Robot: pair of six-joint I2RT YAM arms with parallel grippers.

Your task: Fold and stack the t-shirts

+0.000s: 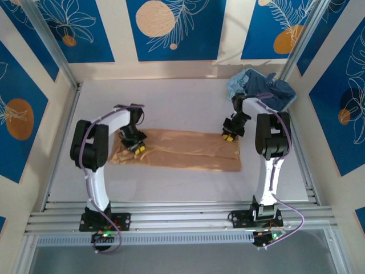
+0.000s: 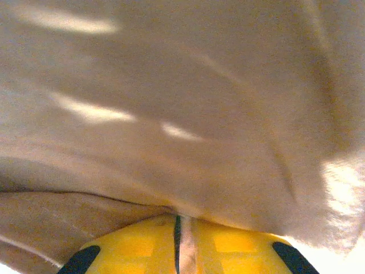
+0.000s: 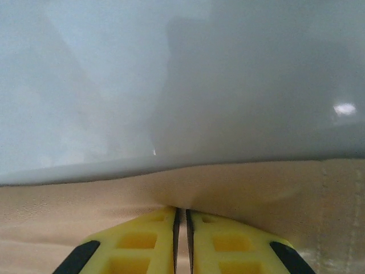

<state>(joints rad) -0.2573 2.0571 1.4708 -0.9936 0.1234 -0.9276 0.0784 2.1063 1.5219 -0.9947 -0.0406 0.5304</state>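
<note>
A tan-orange t-shirt point(image 1: 182, 149) lies flattened into a long band across the middle of the table, plain side up. My left gripper point(image 1: 137, 146) is shut on the tan cloth point(image 2: 171, 114) near the band's left end, a fold pinched between the yellow fingers point(image 2: 228, 245). My right gripper point(image 1: 228, 136) is shut on the t-shirt's far right edge point(image 3: 228, 188), cloth caught between its yellow fingers point(image 3: 142, 245). A dusty dark blue t-shirt point(image 1: 263, 87) lies crumpled in the basket at the back right.
The light-blue lattice basket point(image 1: 235, 87) stands in the back right corner, close behind my right arm. Bare white table point(image 1: 171, 103) stretches behind the shirt, and more point(image 3: 171, 85) lies past the right fingers. Metal rails point(image 1: 182, 214) run along the near edge.
</note>
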